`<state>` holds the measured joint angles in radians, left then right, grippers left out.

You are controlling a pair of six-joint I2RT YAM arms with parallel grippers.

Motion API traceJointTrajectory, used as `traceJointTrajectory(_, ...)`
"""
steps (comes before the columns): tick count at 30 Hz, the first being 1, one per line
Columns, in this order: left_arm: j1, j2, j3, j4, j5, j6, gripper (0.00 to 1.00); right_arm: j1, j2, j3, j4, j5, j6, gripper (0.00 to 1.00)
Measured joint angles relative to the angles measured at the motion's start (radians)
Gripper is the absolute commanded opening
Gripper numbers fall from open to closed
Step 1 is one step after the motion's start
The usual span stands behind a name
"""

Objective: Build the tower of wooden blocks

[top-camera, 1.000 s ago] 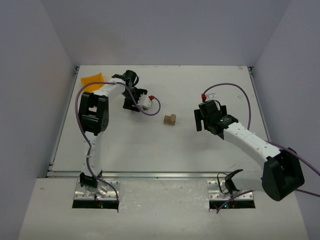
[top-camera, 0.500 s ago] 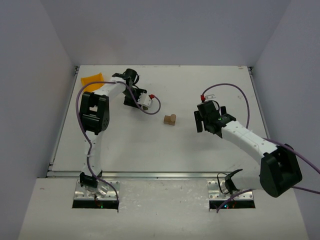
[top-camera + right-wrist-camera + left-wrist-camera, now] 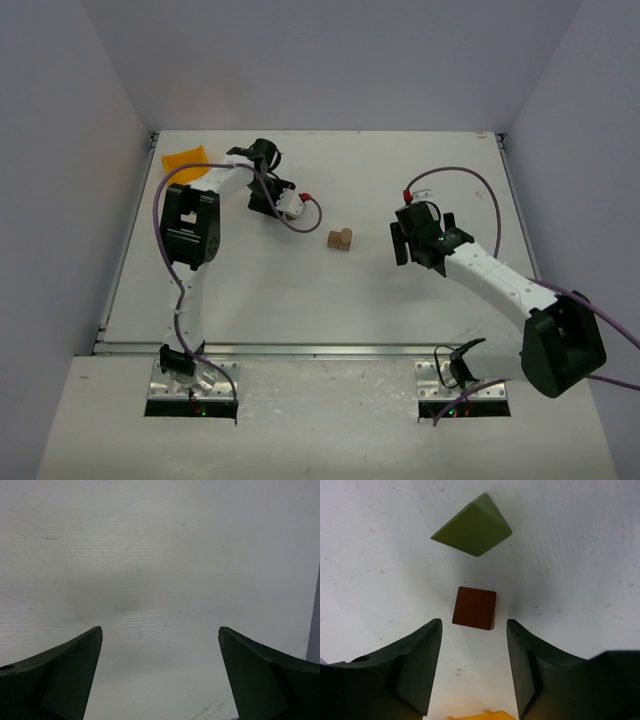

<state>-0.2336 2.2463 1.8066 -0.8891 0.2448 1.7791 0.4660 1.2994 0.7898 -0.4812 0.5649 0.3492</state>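
In the left wrist view a dark red cube [image 3: 474,608] lies on the white table just beyond my fingertips. An olive-green wedge block [image 3: 471,525] lies farther out. My left gripper [image 3: 472,625] is open and empty, with its jaws on either side of the gap just short of the red cube. In the top view the left gripper [image 3: 262,203] is at the back left and hides both of these blocks. A small stack of plain tan blocks [image 3: 340,239] stands mid-table. My right gripper [image 3: 402,243] is open and empty, right of the tan blocks; its wrist view [image 3: 160,630] shows only bare table.
A yellow-orange bin [image 3: 185,158] sits at the back left corner, and its edge shows under the left gripper [image 3: 480,715]. Purple cables loop over both arms. Grey walls close in the table on the left, back and right.
The left wrist has shifted slightly over the back-left area. The right gripper has drifted a little to the right. The tan blocks have not moved.
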Motion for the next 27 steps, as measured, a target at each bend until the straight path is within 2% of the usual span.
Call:
traceJointTrajectory(8, -0.016, 0.000, -0.020, -0.014, -0.034, 0.026, 0.50, 0.000, -0.006, 0.000, -0.001, 0.013, 0.000, 0.99)
traceJointTrajectory(18, -0.021, 0.000, -0.027, -0.019, -0.051, 0.027, 0.38, 0.000, -0.006, 0.000, -0.023, 0.027, 0.002, 0.99)
traceJointTrajectory(20, -0.021, 0.000, -0.027, -0.016, -0.051, 0.022, 0.31, 0.000, -0.006, 0.000, -0.023, 0.029, 0.002, 0.99)
traceJointTrajectory(26, -0.021, 0.000, -0.027, 0.003, -0.042, -0.016, 0.01, 0.000, -0.006, 0.000, -0.023, 0.030, 0.003, 0.99)
traceJointTrajectory(27, -0.021, 0.000, -0.027, 0.008, -0.037, -0.026, 0.00, 0.000, -0.006, 0.000, -0.023, 0.030, 0.003, 0.99)
